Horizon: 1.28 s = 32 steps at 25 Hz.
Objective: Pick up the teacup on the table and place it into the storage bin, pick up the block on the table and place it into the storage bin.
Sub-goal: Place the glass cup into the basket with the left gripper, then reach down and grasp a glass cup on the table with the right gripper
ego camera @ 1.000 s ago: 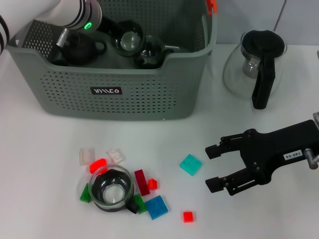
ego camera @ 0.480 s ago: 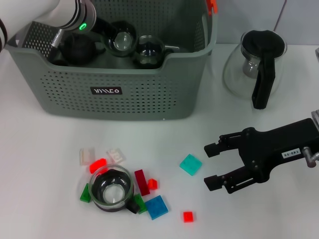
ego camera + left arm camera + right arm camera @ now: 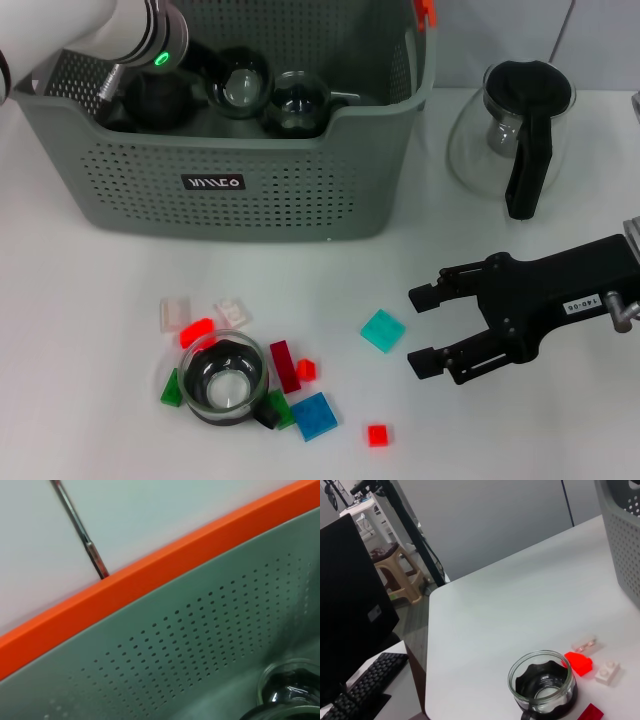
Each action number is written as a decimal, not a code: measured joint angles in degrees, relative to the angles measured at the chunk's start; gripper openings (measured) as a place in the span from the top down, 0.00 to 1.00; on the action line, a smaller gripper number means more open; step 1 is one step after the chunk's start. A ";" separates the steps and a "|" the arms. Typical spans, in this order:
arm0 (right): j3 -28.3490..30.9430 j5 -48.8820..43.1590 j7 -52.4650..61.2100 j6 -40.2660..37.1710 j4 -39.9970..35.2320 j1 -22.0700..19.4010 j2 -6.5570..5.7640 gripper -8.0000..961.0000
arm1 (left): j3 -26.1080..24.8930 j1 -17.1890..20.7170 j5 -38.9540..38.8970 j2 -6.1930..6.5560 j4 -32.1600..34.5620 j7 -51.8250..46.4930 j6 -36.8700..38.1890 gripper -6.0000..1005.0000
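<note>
Teacup of clear glass with black base (image 3: 224, 379) sits near the table's front edge among coloured blocks; the grey-green perforated storage bin (image 3: 240, 185) stands behind. Right gripper (image 3: 418, 327), jaws spread, should descend squarely over the turquoise square block (image 3: 382, 330). Left wrist view shows bin wall and glass inside the bin; left gripper is nearly closed, most likely holding something. Right wrist view shows the teacup.

Head overhead; wrists close, sharing storage bin (image 3: 250, 190).

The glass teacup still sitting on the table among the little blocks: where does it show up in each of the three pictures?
Head view: the teacup stands low and left of centre, ringed by blocks.
Left wrist view: not in it; the glass there lies inside the storage bin.
Right wrist view: near the bottom edge, right of centre.
Shared landmark: the red block beside the cup, also in the right wrist view.
</note>
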 joint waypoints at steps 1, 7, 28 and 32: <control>0.01 0.00 0.01 0.00 0.00 0.01 0.02 0.05 | 0.03 0.08 0.00 -0.03 0.05 0.01 -0.04 0.93; 0.16 0.00 0.12 0.03 0.00 0.09 0.06 0.05 | 0.05 0.56 0.00 -0.26 -0.32 0.14 -0.53 0.88; 0.25 0.02 -0.07 0.75 0.00 0.10 -0.16 0.05 | 0.13 2.52 -0.01 -1.10 -6.11 0.67 1.18 0.46; 0.25 0.16 -0.20 0.79 -0.02 0.20 -0.21 0.05 | 0.12 3.77 -0.38 -1.58 -10.29 0.72 4.08 0.34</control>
